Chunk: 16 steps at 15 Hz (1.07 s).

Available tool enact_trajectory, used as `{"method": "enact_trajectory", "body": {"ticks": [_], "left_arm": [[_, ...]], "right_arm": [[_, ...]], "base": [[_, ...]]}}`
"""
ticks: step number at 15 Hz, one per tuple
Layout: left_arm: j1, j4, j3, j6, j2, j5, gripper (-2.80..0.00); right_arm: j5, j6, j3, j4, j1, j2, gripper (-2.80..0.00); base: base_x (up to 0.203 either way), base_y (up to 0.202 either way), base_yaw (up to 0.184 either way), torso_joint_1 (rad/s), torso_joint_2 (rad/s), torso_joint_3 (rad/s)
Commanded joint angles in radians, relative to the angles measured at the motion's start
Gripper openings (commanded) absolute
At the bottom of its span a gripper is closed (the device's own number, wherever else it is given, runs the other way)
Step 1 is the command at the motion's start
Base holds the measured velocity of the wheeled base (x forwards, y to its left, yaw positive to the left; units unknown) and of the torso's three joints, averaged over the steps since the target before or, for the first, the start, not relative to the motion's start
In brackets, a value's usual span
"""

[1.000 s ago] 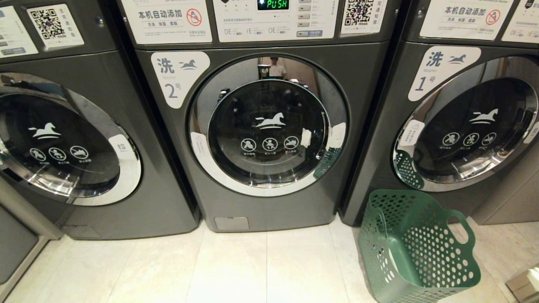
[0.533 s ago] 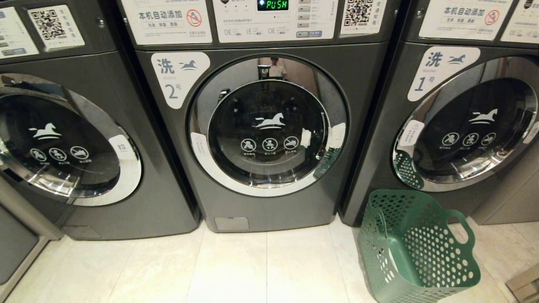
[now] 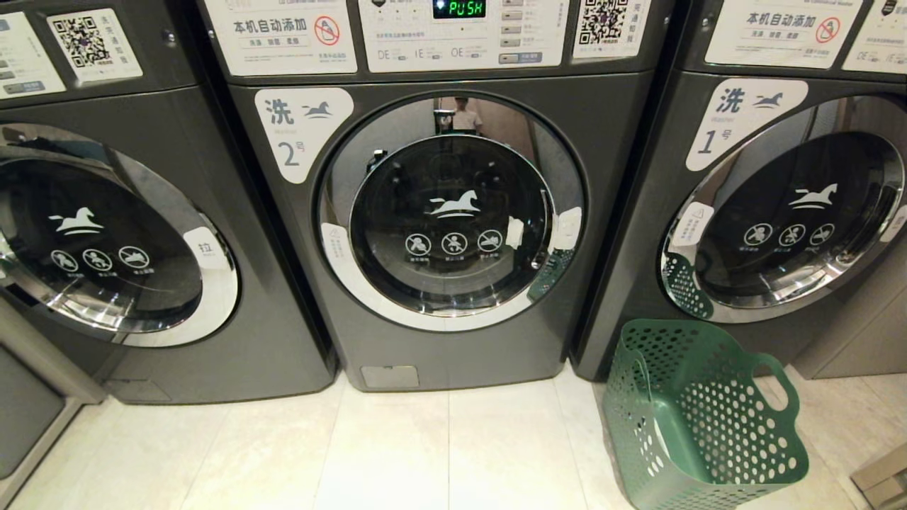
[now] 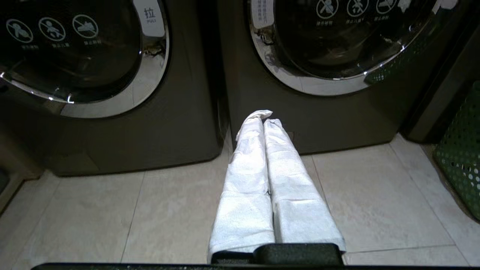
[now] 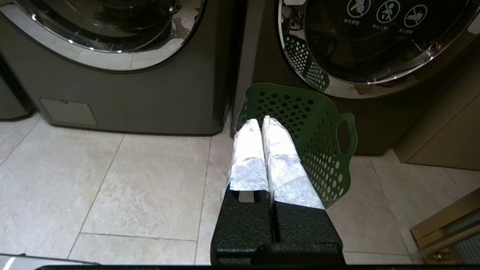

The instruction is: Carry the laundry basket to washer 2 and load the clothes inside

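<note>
Standing on the floor (image 3: 439, 453) at five o'clock in the head view, the laundry basket (image 3: 698, 418) sits before the washer labelled "1" (image 3: 779, 212), just right of washer 2 (image 3: 453, 212). In the right wrist view the right end effector (image 5: 261, 123), its white-wrapped fingers pressed together and holding nothing, hangs in front of the basket's near rim, not touching it. The left end effector (image 4: 263, 117), likewise pressed together and empty, points at the base of washer 2, the basket at its three o'clock. No clothes show inside the basket. Washer 2's round door is closed; pale tiles cover the floor, and a third washer (image 3: 120, 234) stands at nine o'clock.
</note>
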Motion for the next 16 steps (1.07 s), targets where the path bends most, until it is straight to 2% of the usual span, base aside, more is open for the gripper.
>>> {"method": "enact_trajectory", "body": {"ticks": [1,9,16], "left_arm": [[0.0,-0.037,0.05,0.0,-0.001,0.003,-2.8],[0.0,-0.038,0.05,0.001,-0.001,0.004,-2.8],[0.0,-0.038,0.05,0.0,-0.001,0.004,-2.8]], "right_arm": [[-0.002,0.004,0.003,0.059,0.0,0.003,-2.8],[0.0,0.009,0.0,0.074,0.0,0.003,-2.8],[0.0,0.011,0.001,0.071,0.0,0.003,-2.8]], "base": [[0.0,0.0,0.0,0.0,0.0,0.0],[0.0,0.0,0.0,0.0,0.0,0.0],[0.174,0.0,-0.001,0.002,0.0,0.003]]}}
